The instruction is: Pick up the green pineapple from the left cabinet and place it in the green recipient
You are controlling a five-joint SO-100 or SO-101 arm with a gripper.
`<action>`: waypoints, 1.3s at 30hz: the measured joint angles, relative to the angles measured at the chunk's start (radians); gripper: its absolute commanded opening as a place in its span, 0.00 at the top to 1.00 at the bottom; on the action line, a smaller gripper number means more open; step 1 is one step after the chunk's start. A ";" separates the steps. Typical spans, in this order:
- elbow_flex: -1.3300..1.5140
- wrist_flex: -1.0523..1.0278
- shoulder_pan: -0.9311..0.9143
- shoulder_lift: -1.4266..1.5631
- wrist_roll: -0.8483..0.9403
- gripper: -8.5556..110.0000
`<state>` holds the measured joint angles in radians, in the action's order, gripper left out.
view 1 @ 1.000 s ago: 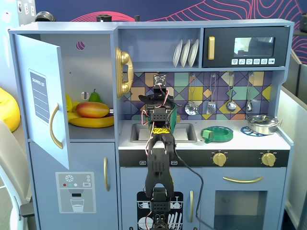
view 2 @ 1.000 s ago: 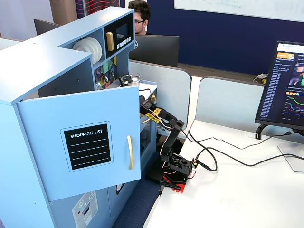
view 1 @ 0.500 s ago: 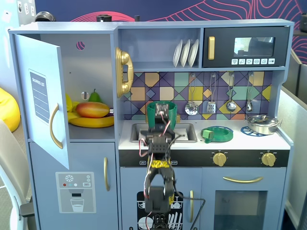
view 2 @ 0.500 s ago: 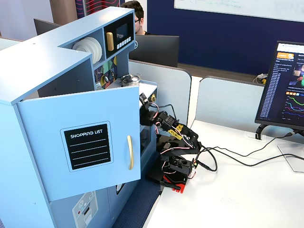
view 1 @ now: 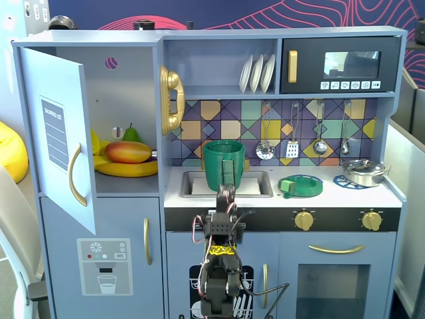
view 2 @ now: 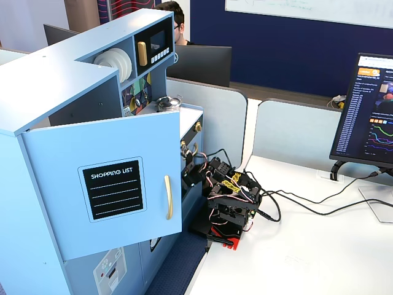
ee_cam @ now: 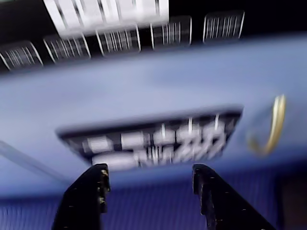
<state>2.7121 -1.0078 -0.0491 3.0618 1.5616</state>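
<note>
The left cabinet [view 1: 126,86] stands with its "shopping list" door [view 1: 58,129] swung open; the door also shows in the side fixed view [view 2: 110,184]. I see no green pineapple in any view. The green recipient [view 1: 216,159], a dark-green pot, stands in the sink. My arm [view 1: 222,249] is low in front of the kitchen's lower doors and also shows in the side fixed view [view 2: 230,196]. In the blurred wrist view my gripper [ee_cam: 149,168] is open and empty, facing the blue kitchen front. I can make out the gripper in the side fixed view, but I cannot make it out in the front one.
The cabinet shelf holds bananas [view 1: 126,169], a mango [view 1: 127,151] and a green pear [view 1: 131,133]. A flat green lid [view 1: 301,185] and a steel pan [view 1: 364,171] lie on the counter. Cables [view 2: 295,203] run over the white desk.
</note>
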 measured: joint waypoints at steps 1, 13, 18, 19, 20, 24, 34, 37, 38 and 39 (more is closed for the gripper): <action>0.041 0.003 0.000 0.009 -0.018 0.77; 0.290 0.080 0.044 0.083 -0.109 0.80; 0.290 -0.101 0.046 0.112 -0.118 0.81; 0.290 -0.149 0.046 0.114 -0.106 0.79; 0.290 -0.195 0.046 0.117 -0.103 0.78; 0.290 -0.319 0.046 0.124 -0.120 0.77; 0.290 -0.327 0.037 0.124 -0.141 0.77; 0.290 -0.327 0.037 0.124 -0.141 0.77; 0.290 -0.327 0.037 0.124 -0.138 0.77; 0.290 -0.327 0.037 0.124 -0.127 0.77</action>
<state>3.0020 -1.3346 -0.0123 3.1861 1.4343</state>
